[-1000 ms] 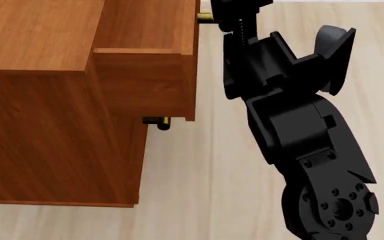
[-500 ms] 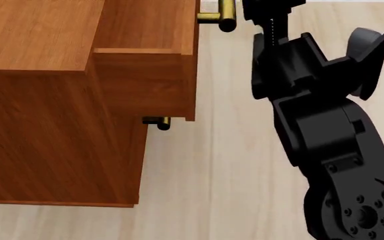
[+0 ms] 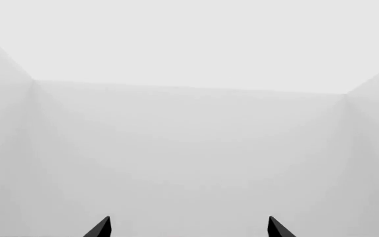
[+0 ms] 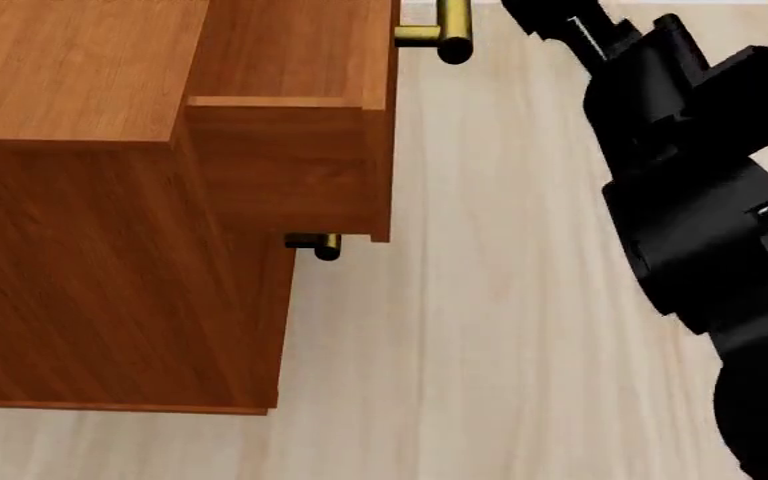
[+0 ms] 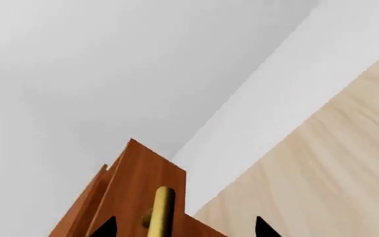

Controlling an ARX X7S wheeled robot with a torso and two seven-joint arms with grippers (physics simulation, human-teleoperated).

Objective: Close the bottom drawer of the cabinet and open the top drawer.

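Note:
The reddish-brown cabinet (image 4: 104,250) fills the left of the head view. Its top drawer (image 4: 291,60) stands pulled out, its brass bar handle (image 4: 440,36) free at the front. A second brass handle (image 4: 315,244) peeks out below that drawer's front, and I cannot tell which lower drawer it belongs to. The bottom drawer itself is hidden. My right arm (image 4: 704,200) hangs to the right of the top handle, apart from it. In the right wrist view my right gripper (image 5: 184,228) is open, with the brass handle (image 5: 162,210) ahead between its fingertips. My left gripper (image 3: 188,228) is open on nothing.
Pale wood floor (image 4: 491,350) runs in front of the cabinet, between it and my right arm. White walls (image 3: 189,148) are all that the left wrist view shows. The same white wall (image 5: 110,74) stands behind the cabinet in the right wrist view.
My right gripper has come off the top drawer's handle and the arm has swung right, baring the brass bar. The drawer has stayed pulled out.

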